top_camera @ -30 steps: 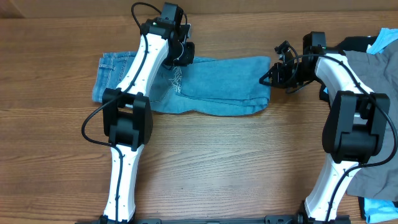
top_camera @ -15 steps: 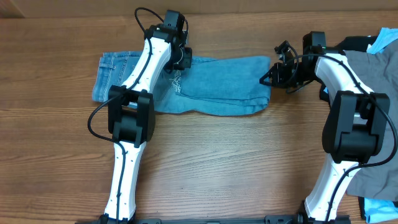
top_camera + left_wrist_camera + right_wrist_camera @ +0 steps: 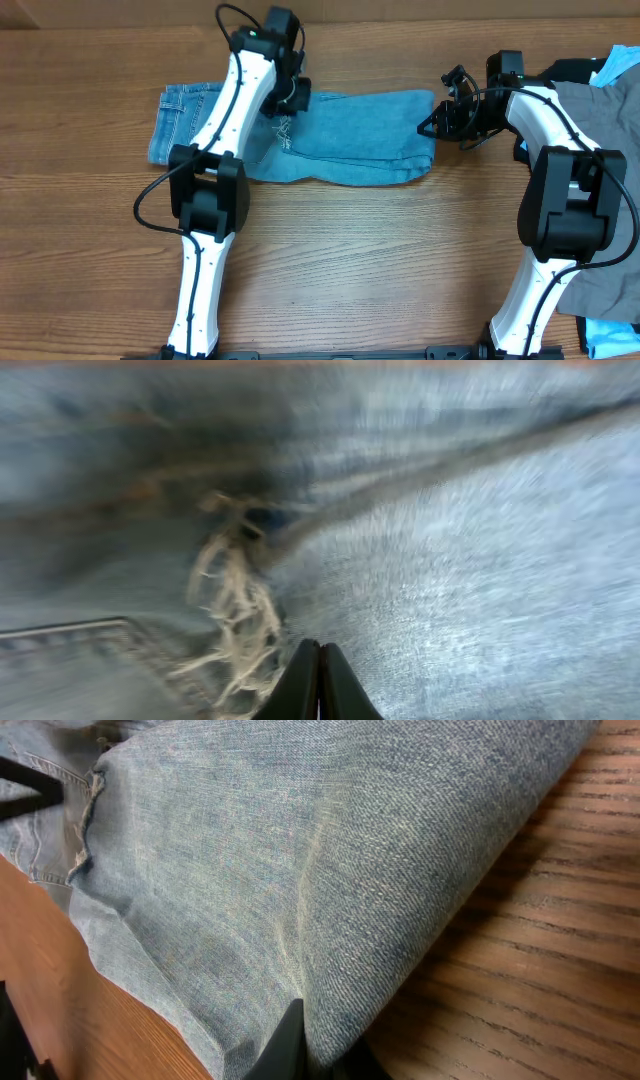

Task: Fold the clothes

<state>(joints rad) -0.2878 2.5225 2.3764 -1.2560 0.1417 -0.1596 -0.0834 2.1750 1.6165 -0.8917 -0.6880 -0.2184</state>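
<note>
My left gripper (image 3: 288, 98), jaws together, has only wobbled above the middle of the jeans (image 3: 365, 140) while my right gripper (image 3: 428, 124), also closed, stays at their end, so no folding progress.

The overhead camera is looking straight down on the counter (image 3: 330, 250), with the jeans (image 3: 370, 135) lying toward 12 o'clock. The left wrist camera is hovering very close over their frayed denim, left claw (image 3: 319, 660) at 6 o'clock. The right wrist camera is looking low along their folded end, right claw (image 3: 300, 1040) at 6 o'clock.

Light-blue jeans (image 3: 360, 140) (threads (image 3: 235, 610) seemingly whitish), brown table (image 3: 400, 260)
</note>
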